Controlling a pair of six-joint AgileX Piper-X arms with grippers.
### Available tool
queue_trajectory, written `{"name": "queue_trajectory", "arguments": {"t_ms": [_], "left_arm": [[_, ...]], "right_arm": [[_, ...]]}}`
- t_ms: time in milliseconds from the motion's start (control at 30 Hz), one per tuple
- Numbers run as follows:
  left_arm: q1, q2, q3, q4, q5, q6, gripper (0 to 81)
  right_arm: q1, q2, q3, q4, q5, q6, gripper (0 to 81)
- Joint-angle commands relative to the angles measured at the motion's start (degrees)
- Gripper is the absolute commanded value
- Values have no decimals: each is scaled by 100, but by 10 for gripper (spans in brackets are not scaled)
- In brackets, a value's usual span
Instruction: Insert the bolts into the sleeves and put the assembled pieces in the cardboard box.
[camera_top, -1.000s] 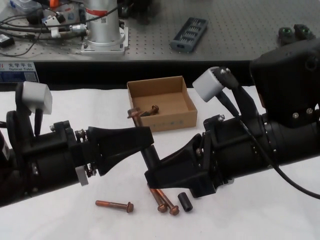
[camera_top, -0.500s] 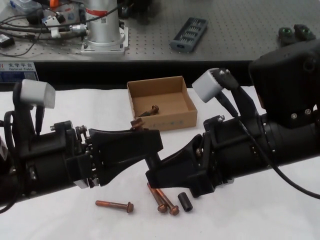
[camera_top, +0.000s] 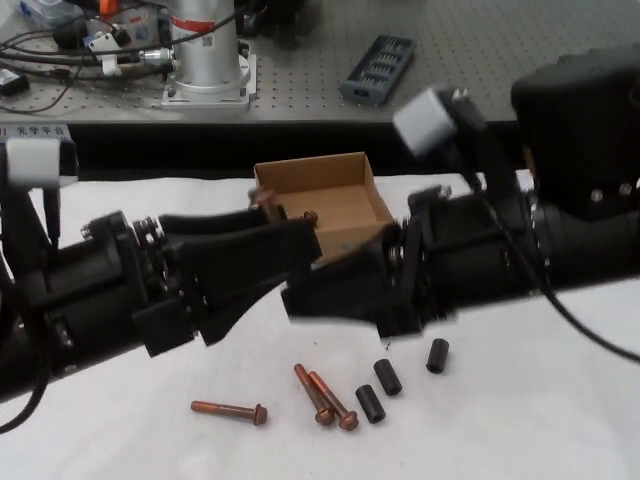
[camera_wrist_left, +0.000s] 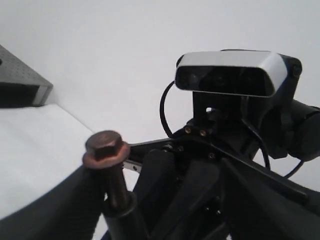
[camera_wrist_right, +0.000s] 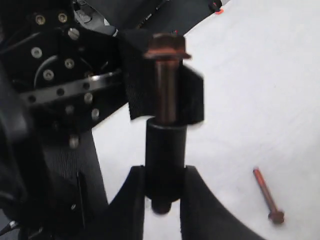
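Misalignment risk: left gripper grips the bolt, right gripper grips the sleeve, bolt only partly seated; any skew between them could jam or drop it.

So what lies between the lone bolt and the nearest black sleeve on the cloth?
Two more bolts, lying side by side, as the high view shows.

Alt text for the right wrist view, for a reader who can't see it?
The right gripper holds a black sleeve with a copper bolt partly pushed into its far end. The left gripper clasps the bolt's shank; a loose bolt lies on the white cloth.
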Motion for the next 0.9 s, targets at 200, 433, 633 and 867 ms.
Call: {"name": "queue_trajectory", "arguments": {"t_ms": [200, 433, 633, 867], "left_arm": [[-108, 44, -176, 464, 415, 377, 495], [-108, 44, -176, 717, 193, 927, 495], [95, 14, -176, 726, -101, 781, 495], [764, -12, -176, 787, -243, 527, 426]], "right_arm": [[-237, -85, -374, -689, 14, 18, 43], [-237, -98, -502, -704, 14, -5, 43], [-443, -71, -502, -694, 176, -305, 43], [-1047, 40, -502, -694, 131, -332, 43]]}}
